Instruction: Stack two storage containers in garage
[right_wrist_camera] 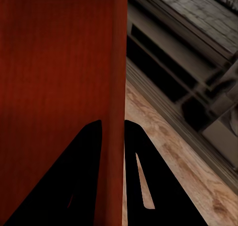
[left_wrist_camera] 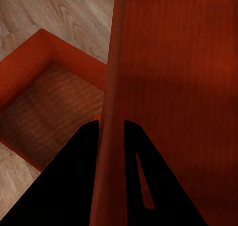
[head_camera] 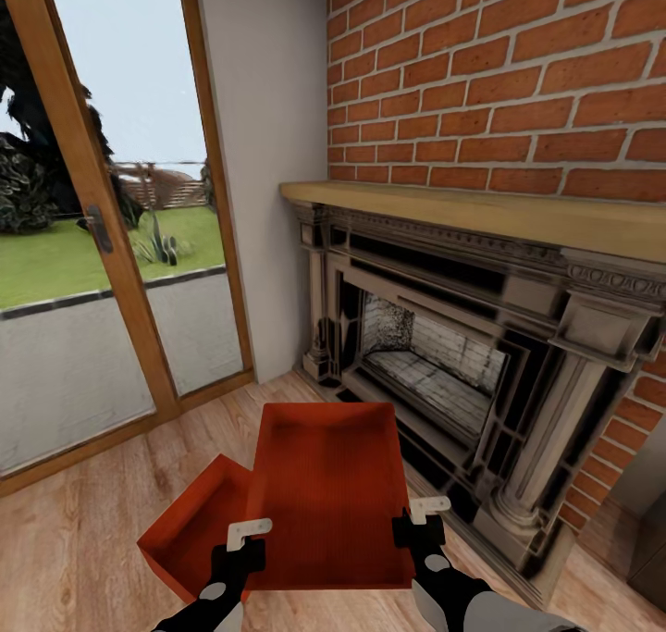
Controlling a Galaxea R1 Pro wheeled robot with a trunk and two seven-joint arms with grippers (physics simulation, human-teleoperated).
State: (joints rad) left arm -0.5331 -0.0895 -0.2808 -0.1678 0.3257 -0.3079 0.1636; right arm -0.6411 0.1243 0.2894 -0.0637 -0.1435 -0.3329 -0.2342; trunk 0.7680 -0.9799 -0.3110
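Observation:
In the living room, one red-orange storage container [head_camera: 328, 489] hangs lifted above the light wood plank floor in front of the dark fireplace [head_camera: 481, 354]. My left gripper [head_camera: 242, 544] is shut on its left wall [left_wrist_camera: 110, 136]. On the opposite wall [right_wrist_camera: 115, 136] my right gripper [head_camera: 418, 521] is shut as well. The second storage container [head_camera: 190, 526] rests on the wood floor below and to the left, partly under the lifted one; the left wrist view looks down into its open inside [left_wrist_camera: 44, 112].
Red brick wall [head_camera: 518, 77] rises above the wooden mantel [head_camera: 481, 211] at right. Wood-framed glass doors [head_camera: 102, 243] stand at left, a grey wall strip between them and the brick. Open plank floor [head_camera: 74, 549] lies at lower left.

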